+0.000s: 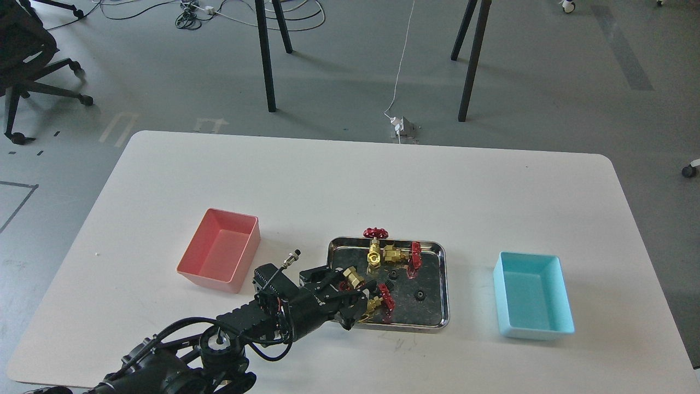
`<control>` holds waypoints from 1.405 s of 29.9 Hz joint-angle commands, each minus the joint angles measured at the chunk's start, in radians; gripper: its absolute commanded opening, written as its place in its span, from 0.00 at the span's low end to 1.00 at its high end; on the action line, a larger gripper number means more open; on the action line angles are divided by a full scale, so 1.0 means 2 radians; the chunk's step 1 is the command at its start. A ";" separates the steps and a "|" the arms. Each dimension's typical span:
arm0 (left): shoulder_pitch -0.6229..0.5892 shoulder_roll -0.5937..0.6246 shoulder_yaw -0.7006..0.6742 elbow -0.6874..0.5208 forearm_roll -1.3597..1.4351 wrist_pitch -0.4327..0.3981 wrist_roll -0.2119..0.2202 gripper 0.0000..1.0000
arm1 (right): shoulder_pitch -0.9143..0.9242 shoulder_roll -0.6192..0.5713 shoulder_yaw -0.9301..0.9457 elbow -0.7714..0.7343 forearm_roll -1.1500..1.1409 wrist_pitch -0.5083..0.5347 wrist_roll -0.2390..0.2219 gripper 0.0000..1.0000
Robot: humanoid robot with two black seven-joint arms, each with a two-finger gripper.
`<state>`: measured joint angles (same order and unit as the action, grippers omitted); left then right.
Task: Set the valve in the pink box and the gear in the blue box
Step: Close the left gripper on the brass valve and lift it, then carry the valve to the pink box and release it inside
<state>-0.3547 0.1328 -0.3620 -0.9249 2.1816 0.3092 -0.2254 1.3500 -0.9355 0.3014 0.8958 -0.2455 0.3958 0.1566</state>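
My left gripper (pixel 362 302) reaches into the front left of the steel tray (pixel 444 284). Its fingers are closed in on either side of a brass valve (pixel 373 305) with a red handwheel. Another valve (pixel 353 278) lies just beyond the lower finger. Two more valves (pixel 389 253) lie at the back of the tray. Tiny black gears (pixel 418 295) lie on the tray floor, one (pixel 389 285) close to the gripper. The pink box (pixel 210 276) stands to the left of the tray and holds nothing. The blue box (pixel 533 295) stands to the right and holds nothing. My right gripper is out of view.
The white table (pixel 350 180) ends close to the tray's front. Black table legs and cables are on the floor beyond the far edge. An office chair (pixel 27 60) stands at the far left.
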 commanded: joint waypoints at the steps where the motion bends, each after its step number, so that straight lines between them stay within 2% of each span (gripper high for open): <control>1: -0.003 0.001 -0.004 -0.002 0.000 -0.001 0.002 0.08 | -0.001 0.001 0.000 -0.001 0.000 0.000 0.000 0.99; 8: -0.003 0.033 -0.028 -0.043 0.000 -0.001 0.003 0.08 | -0.001 0.001 -0.001 -0.001 -0.001 0.000 0.000 0.99; 14: 0.000 0.131 -0.075 -0.138 0.000 0.000 0.000 0.08 | 0.000 0.002 0.000 -0.001 -0.001 -0.002 0.000 0.99; 18: 0.003 0.197 -0.104 -0.165 -0.007 0.002 0.000 0.08 | 0.001 0.003 0.001 0.001 -0.001 -0.024 0.000 0.99; 25: 0.015 0.269 -0.106 -0.159 -0.052 0.015 -0.011 0.08 | 0.007 0.004 0.000 0.001 -0.001 -0.038 -0.001 0.99; 31: 0.023 0.265 -0.103 -0.111 -0.054 0.027 -0.013 0.10 | 0.007 0.004 -0.002 0.002 -0.001 -0.038 -0.001 0.99; 34: 0.026 0.251 -0.102 -0.073 -0.055 0.035 -0.023 0.12 | 0.006 0.003 -0.005 0.007 -0.013 -0.038 -0.001 0.99; 38: 0.026 0.227 -0.102 -0.027 -0.058 0.046 -0.031 0.24 | 0.008 0.011 -0.004 0.008 -0.058 -0.038 -0.001 0.99; 42: 0.026 0.214 -0.101 0.006 -0.079 0.055 -0.038 0.49 | 0.007 0.022 -0.006 0.015 -0.083 -0.038 -0.001 0.99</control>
<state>-0.3024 0.5803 -0.5654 -0.9526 2.0515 0.4081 -0.2934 1.3639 -0.9017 0.2919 0.9157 -0.3743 0.3190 0.1549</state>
